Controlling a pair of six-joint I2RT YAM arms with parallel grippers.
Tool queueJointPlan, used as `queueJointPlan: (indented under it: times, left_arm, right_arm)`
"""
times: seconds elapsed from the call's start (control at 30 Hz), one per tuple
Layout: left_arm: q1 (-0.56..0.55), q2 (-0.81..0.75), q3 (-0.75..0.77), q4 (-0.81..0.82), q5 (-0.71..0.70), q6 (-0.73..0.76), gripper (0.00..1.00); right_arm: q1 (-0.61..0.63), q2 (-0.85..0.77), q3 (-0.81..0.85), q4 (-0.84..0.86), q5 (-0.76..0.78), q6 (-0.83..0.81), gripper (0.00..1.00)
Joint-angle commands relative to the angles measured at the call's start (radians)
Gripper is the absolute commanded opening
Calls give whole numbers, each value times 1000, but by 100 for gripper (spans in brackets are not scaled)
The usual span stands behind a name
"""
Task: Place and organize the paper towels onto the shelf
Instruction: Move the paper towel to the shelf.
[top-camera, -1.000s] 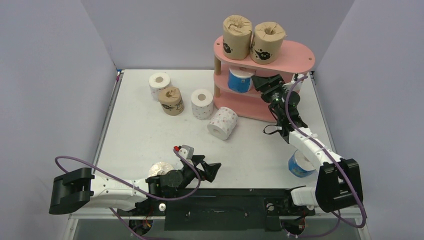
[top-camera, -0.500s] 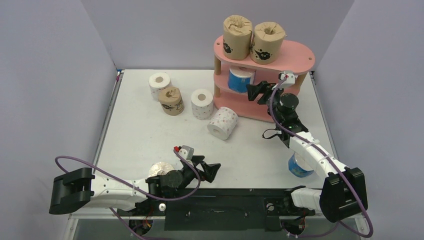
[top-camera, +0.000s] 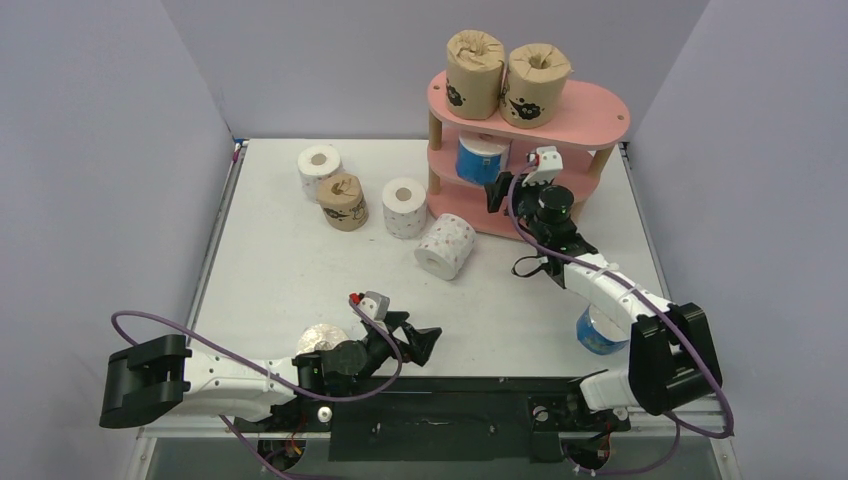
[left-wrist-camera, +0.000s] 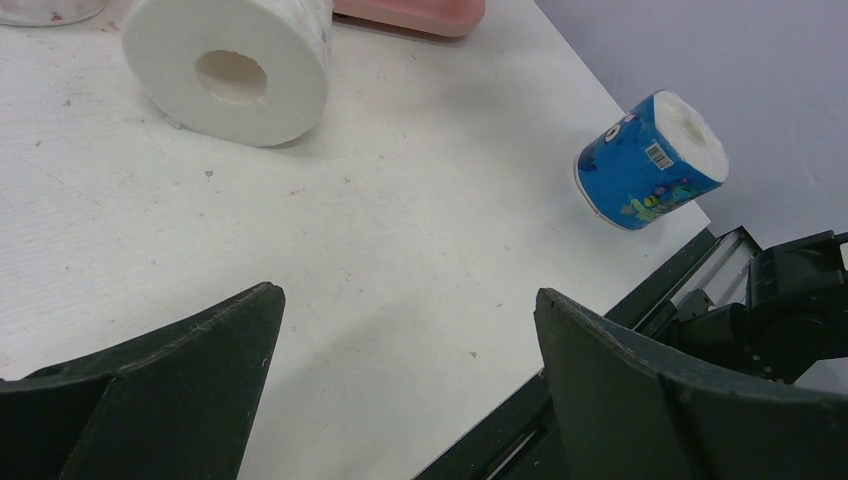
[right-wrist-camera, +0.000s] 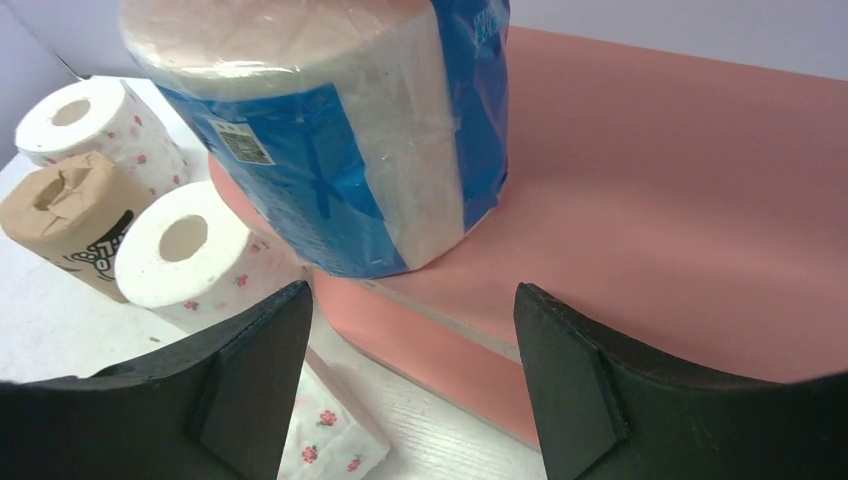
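Observation:
The pink shelf (top-camera: 590, 112) stands at the back right. Two brown paper towels (top-camera: 474, 60) (top-camera: 538, 83) stand on its top board, and a blue one (top-camera: 482, 157) (right-wrist-camera: 330, 130) on the middle board (right-wrist-camera: 650, 200). My right gripper (top-camera: 498, 190) (right-wrist-camera: 410, 292) hangs open and empty just in front of that blue roll. On the table are a brown roll (top-camera: 343, 200), two upright pink-dotted white rolls (top-camera: 320, 168) (top-camera: 404, 207), and one on its side (top-camera: 446, 245) (left-wrist-camera: 230, 65). Another blue roll (top-camera: 600, 332) (left-wrist-camera: 650, 160) lies near the right arm. My left gripper (top-camera: 420, 342) (left-wrist-camera: 405, 295) is open and empty low over the front edge.
A pale roll (top-camera: 320, 338) sits beside the left arm near the front edge. Grey walls close in the table (top-camera: 300, 270) on three sides. The black base rail (left-wrist-camera: 620, 330) runs along the front, close to the left gripper.
My right gripper has come down at the shelf's middle tier and swung left, empty; the blue roll stays on the board. The left arm has not moved.

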Motion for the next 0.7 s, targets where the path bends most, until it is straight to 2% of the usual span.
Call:
queueJointPlan:
  times: [0.0,0.67]
  left_arm:
    - [-3,-3,29,16,-11,20,96]
    - [-2,-1,16,28,-42,42,96]
  right_arm:
    - [8,28,54,78,31,-39,70]
    - [23,181,199,89,3,-68,70]
